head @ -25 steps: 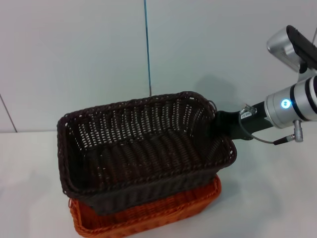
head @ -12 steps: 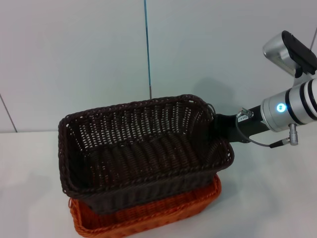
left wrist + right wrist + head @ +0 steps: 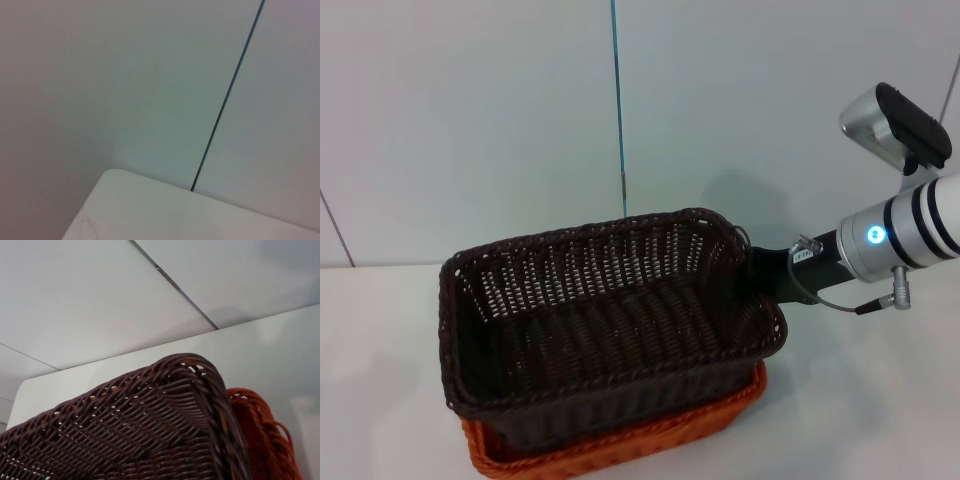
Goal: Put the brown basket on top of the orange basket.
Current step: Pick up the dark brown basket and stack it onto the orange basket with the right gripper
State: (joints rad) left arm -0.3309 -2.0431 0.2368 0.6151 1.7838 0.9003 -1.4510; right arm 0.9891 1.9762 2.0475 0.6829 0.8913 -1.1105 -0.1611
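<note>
Nearest the robot, the orange basket (image 3: 620, 445) sits on the white table (image 3: 860, 400), only its front and right rim showing. The brown basket (image 3: 605, 320) sits in and over it, nearly level, its base down inside the orange rim. At the brown basket's far right corner, the right gripper (image 3: 760, 272) meets the braided rim; its fingers are hidden behind the wicker, but they grip the rim. The right wrist view shows both rims close together. Behind stands the pale wall (image 3: 470, 120).
</note>
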